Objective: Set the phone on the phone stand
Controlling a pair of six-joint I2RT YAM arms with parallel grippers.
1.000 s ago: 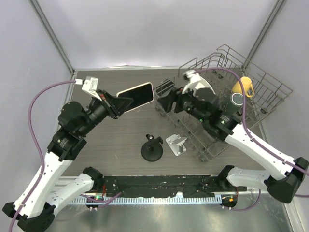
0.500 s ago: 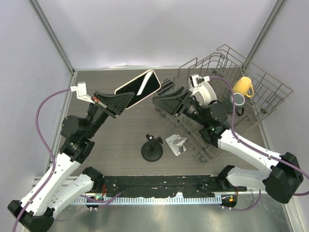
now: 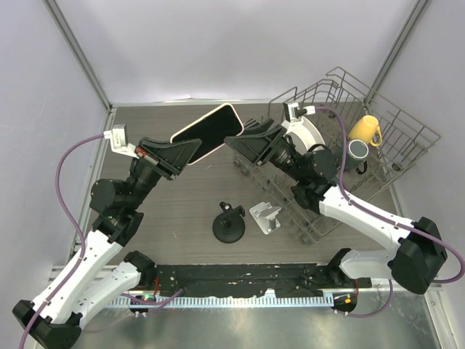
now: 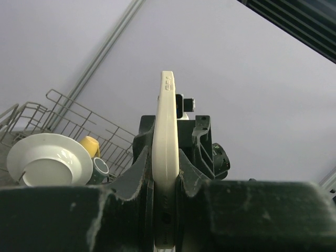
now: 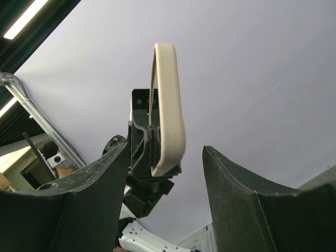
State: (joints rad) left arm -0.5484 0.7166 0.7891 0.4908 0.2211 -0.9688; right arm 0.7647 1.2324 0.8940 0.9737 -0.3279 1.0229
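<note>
Above the counter (image 3: 182,211), in the overhead view, the left claw (image 3: 190,150) is clenched on the lower end of the cream-edged phone (image 3: 207,132), which hangs in the air, tilted, its dark screen facing up and well clear of the surface. The right claw (image 3: 234,142) reaches in from the other side, its fingers at the phone's upper right end. Below them a silver phone stand (image 3: 265,217) sits on the counter just beside a black round-based holder (image 3: 229,225). To the right, a wire dish rack (image 3: 407,138) holds a white plate (image 3: 305,133), a yellow mug (image 3: 365,131) and a dark cup (image 3: 357,149). In the left wrist view the phone stands edge-on and upright, pinched on both faces by the left claw's fingers (image 4: 144,173), with the right arm's black wrist behind it and the rack, plate and mug at lower left. In the right wrist view the phone's rounded end lies between the right claw's spread fingers (image 5: 252,205). A clear gap shows on the right side, so this claw is still closing and has not yet tightened on the phone.
</note>
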